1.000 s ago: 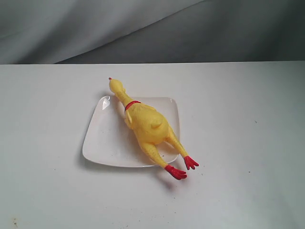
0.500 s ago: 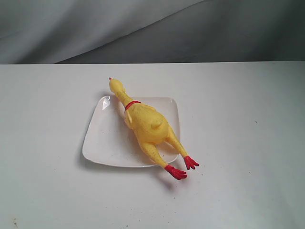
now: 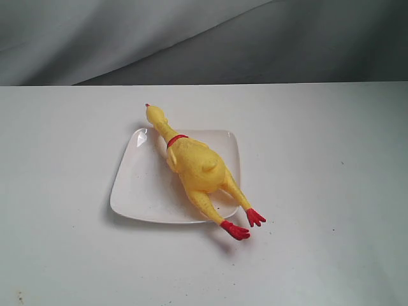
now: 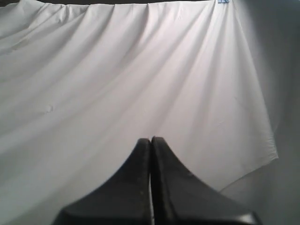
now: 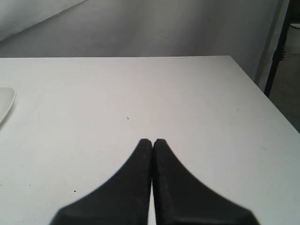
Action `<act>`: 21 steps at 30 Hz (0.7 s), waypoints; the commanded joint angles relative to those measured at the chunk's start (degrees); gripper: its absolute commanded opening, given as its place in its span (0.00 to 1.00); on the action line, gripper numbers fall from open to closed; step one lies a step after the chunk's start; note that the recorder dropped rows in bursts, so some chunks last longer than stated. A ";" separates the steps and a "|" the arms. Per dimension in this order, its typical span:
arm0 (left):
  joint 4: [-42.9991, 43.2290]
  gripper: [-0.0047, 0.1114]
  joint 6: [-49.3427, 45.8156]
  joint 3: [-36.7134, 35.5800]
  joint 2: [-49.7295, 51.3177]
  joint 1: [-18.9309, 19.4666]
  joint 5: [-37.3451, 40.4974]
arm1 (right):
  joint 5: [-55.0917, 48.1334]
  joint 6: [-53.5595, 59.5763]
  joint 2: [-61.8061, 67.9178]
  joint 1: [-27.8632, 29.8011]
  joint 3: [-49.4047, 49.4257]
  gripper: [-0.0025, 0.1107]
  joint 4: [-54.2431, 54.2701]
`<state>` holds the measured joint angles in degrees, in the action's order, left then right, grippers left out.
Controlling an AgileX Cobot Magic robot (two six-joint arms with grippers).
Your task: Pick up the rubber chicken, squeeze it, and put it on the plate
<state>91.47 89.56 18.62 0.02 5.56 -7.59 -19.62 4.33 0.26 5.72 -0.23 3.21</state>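
**A:** Yellow rubber on white: the rubber chicken point(image 3: 194, 167) lies slantwise across the plate point(image 3: 137, 185), about mid-table point(image 3: 319, 191).

**B:** Is it wholly on the plate?

**A:** No, the body rests on it. The head and red comb tip poke out past the far-left corner. The red feet stick out beyond the near-right corner, over the table.

**B:** And the grippers?

**A:** Neither shows in the exterior view. From its wrist camera, the left gripper point(image 4: 150, 140) has its black jaws pressed together with nothing between them, facing creased white cloth point(image 4: 140, 70). The right gripper point(image 5: 153, 141) is also closed tight and empty above bare table. It is well apart from the plate, of which only a sliver of rim point(image 5: 4, 105) shows.
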 commanded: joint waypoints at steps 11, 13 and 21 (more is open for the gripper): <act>-92.11 0.05 -90.52 -1.13 -0.02 0.18 14.91 | 0.08 -0.12 -0.26 0.42 0.23 0.02 -0.40; -91.99 0.05 -90.52 -1.36 -0.02 0.18 15.52 | 0.08 -0.12 -0.26 0.42 0.23 0.02 -0.40; -90.92 0.05 -87.61 -11.46 -0.02 0.18 15.37 | 0.08 -0.12 -0.26 0.42 0.23 0.02 -0.40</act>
<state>0.00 0.46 9.74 0.12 5.56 7.54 -19.62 4.33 0.26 5.72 -0.23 3.21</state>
